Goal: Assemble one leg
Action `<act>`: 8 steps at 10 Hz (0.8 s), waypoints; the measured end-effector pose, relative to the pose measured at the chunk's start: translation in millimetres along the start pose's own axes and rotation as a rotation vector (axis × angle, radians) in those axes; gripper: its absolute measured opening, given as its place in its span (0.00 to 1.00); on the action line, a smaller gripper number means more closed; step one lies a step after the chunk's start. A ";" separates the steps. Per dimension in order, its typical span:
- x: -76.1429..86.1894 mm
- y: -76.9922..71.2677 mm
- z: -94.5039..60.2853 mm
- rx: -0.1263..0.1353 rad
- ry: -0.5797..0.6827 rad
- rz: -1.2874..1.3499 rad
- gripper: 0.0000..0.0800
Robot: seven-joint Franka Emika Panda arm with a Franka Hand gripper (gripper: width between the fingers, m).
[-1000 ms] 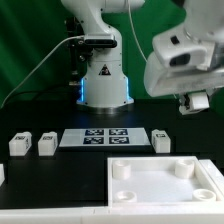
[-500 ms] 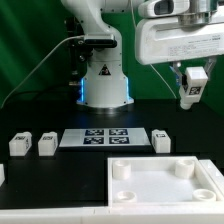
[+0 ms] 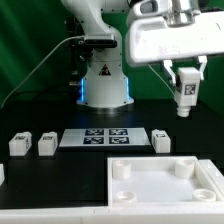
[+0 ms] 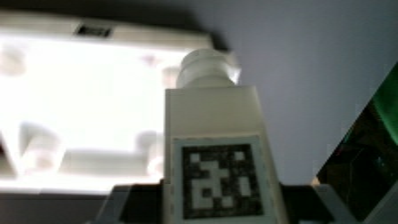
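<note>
Four small white block-shaped plastic legs with square marker tags are listed. A first leg (image 3: 18,144) and second leg (image 3: 46,144) are set on the table at the exterior view's left, a third leg (image 3: 161,139) just right of the marker board (image 3: 108,137). The fourth leg (image 3: 185,95) is clamped upright in the raised gripper (image 3: 186,82), far right.

The exterior camera faces the robot base (image 3: 104,80) across the table (image 3: 40,115), slightly raised, mid-range. The wrist camera looks down along the leg (image 4: 214,140) (very near). Both share that leg (image 3: 185,92), exterior two o'clock, and the white square piece (image 3: 155,185), five o'clock.
</note>
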State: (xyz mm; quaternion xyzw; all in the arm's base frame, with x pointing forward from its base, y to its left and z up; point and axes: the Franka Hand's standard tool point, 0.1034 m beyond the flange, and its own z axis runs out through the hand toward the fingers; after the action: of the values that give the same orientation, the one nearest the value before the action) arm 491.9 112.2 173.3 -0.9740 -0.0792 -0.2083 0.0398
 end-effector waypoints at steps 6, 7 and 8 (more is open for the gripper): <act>101.7 14.8 28.1 0.012 0.042 0.066 0.37; 103.3 9.6 33.3 0.017 0.044 0.068 0.37; 106.5 12.5 36.4 0.013 0.075 0.045 0.37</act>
State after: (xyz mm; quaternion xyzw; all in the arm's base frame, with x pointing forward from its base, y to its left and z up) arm 604.5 118.6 183.5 -0.9668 -0.0571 -0.2432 0.0539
